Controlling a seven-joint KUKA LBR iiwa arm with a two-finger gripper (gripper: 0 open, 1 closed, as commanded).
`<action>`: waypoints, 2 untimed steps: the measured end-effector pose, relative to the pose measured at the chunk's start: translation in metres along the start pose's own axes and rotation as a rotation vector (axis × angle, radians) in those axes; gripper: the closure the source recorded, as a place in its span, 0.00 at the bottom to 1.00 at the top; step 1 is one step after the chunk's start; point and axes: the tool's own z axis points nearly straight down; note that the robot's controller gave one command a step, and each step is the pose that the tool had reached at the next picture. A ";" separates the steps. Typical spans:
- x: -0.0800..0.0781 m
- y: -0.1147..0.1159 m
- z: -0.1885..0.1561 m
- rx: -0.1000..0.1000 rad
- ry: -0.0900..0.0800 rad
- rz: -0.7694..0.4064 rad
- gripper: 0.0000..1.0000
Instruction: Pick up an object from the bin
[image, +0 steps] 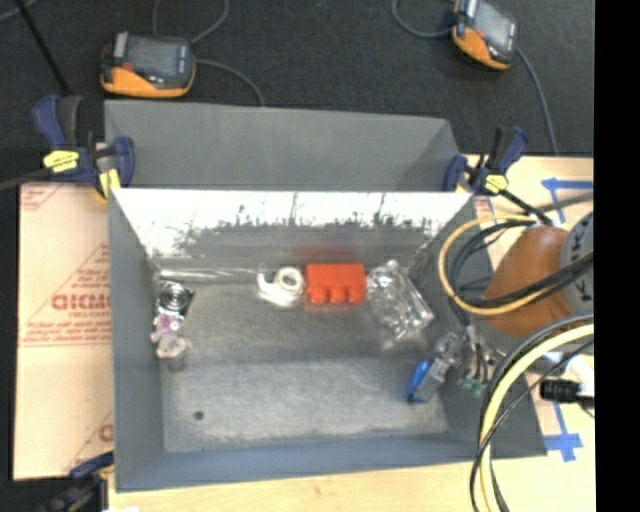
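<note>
The grey bin (300, 405) holds few things. Along its far side lie a white ring (281, 284), a red block (333, 283) just beside it, and a crumpled clear plastic piece (400, 306). Near the left wall is a small purple-and-silver thing (172, 322). By the right wall the gripper (455, 362) sits low, just beside a small blue piece (420, 381). Its tip is dark and hard to make out, so I cannot tell whether it is open or closed, or whether it touches the blue piece.

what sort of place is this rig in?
Probably a robotics lab bin-picking cell: a grey metal bin holding loose odds like a red block and a white ring, with the arm's cabled gripper at the bin's right side.
</note>
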 end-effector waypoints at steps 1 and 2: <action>-0.008 0.010 -0.125 0.000 -0.007 0.014 1.00; -0.003 0.031 -0.216 0.003 -0.003 -0.839 1.00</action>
